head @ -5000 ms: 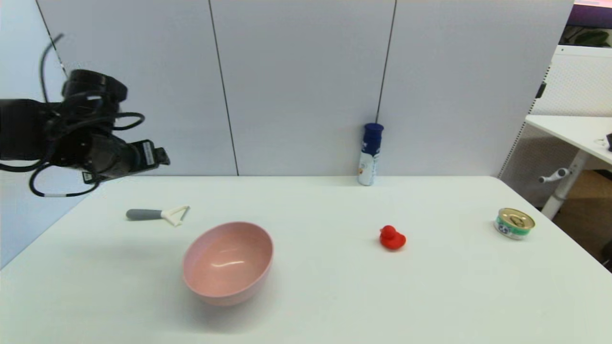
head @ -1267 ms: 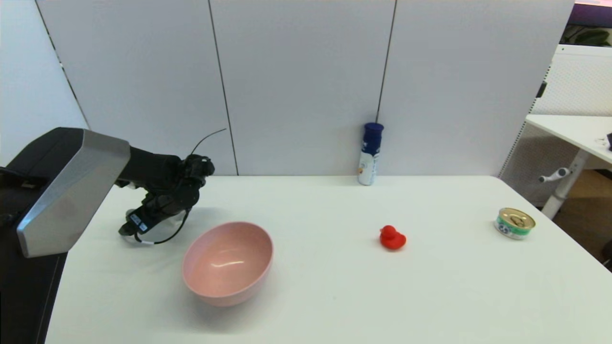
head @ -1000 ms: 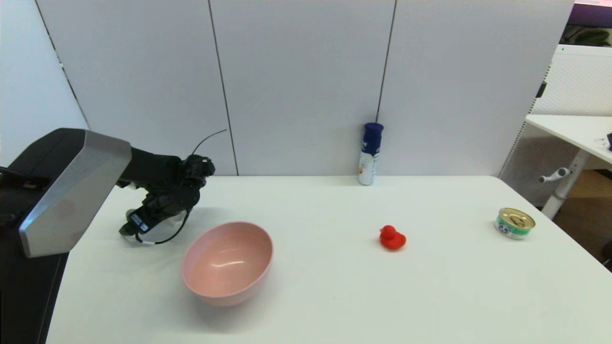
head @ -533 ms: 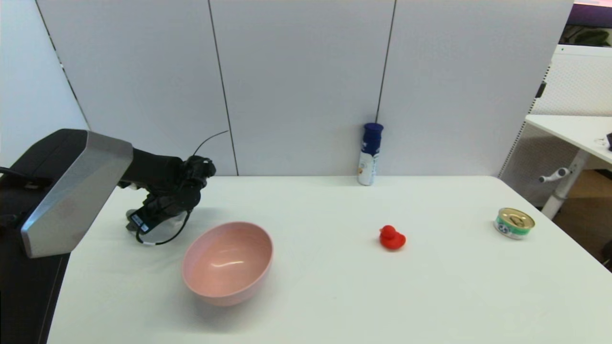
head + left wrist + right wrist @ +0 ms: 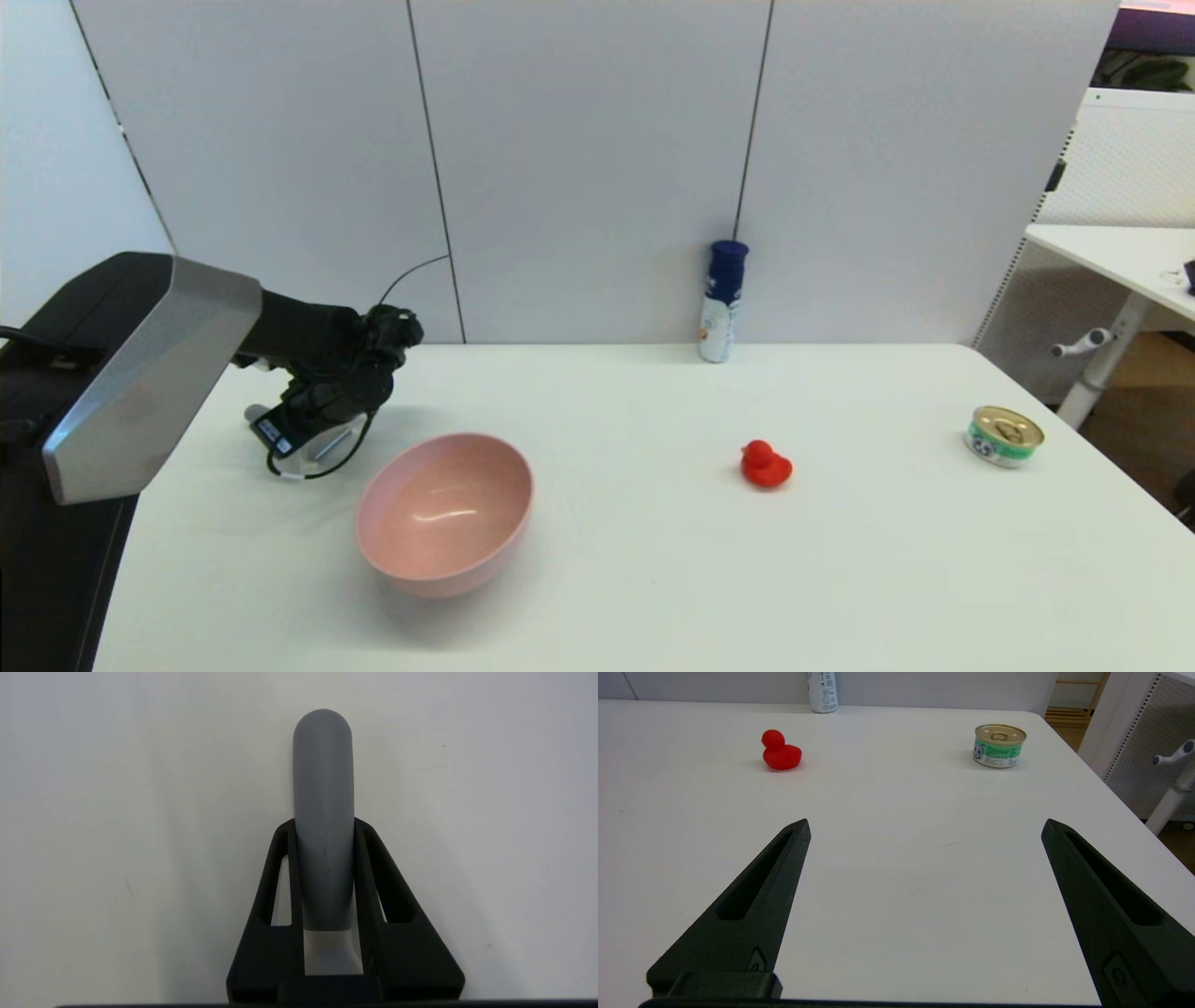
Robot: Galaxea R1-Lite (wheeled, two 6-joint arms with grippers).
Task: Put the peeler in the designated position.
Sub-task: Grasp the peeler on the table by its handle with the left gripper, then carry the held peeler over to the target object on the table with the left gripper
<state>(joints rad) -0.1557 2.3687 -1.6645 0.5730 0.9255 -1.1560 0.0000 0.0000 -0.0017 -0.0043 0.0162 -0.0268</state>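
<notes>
1. Left wrist view only: left gripper pinches the peeler by its grey handle, fingers pressed against both sides, over white table.
2. Head view: the gripper body hides most of the peeler; it sits behind-left of the pink bowl.
3. Left arm reaches forward, wrist angled down.
4. Right gripper parked, fingers spread wide, facing red duck and can.
</notes>
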